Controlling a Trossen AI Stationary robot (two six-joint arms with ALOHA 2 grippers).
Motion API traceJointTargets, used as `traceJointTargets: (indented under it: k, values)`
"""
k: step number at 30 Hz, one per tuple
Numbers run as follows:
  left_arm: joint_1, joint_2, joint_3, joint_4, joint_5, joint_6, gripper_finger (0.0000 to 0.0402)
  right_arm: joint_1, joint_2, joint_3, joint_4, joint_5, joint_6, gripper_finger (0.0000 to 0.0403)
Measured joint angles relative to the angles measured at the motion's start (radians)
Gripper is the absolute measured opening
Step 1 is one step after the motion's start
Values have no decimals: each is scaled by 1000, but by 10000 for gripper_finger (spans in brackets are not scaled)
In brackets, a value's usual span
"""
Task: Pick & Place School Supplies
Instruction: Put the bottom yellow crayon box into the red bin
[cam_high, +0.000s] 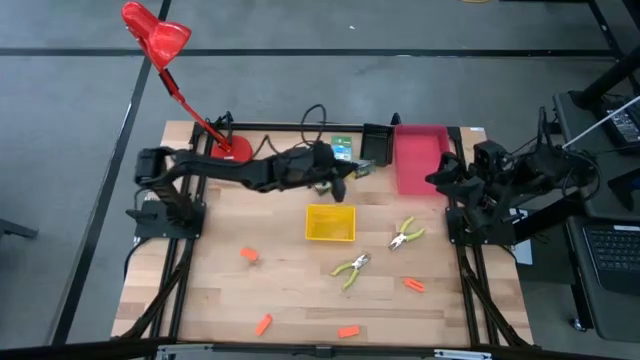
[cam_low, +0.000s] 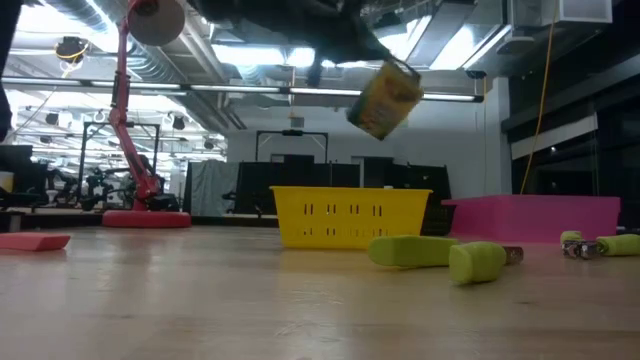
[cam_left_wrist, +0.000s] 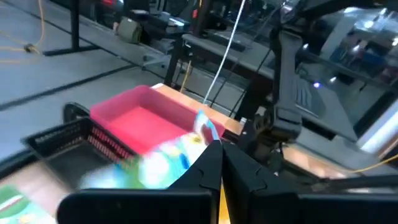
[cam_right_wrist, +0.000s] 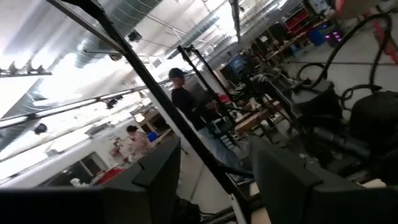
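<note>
The left gripper (cam_high: 338, 186) is carrying a printed box (cam_low: 384, 97), fingers clamped on it; it is moving on past the yellow bin (cam_high: 330, 223), toward the pink tray.

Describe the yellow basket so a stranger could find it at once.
Start from the wooden table and go to its middle. The yellow basket sits there, just below the left gripper. It is the only yellow bin; the pink tray and black bin stand at the far edge.

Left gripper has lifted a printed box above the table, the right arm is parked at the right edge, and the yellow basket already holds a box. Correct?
Not quite: the high view shows the yellow basket empty. The left gripper does hold the printed box aloft; the right gripper waits at the edge.
</note>
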Motion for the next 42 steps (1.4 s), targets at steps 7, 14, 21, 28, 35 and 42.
traceJointTargets:
  k: [7,14,21,28,35,42]
  values:
    - [56,162,155,28,90,-10,1,42,-22,0,-190,149,15,196]
    - [61,226,288,-3,161,19,1,46,-44,0,-370,214,-11,196]
    - [61,221,361,-79,207,19,1,46,-47,0,-452,211,-360,196]
    - [65,219,487,-202,341,5,1,45,-46,0,-550,200,-682,196]
    - [54,204,574,-391,365,72,1,44,-54,0,-552,309,-559,196]
    - [22,170,573,-425,356,84,1,44,-59,0,-547,316,-512,196]
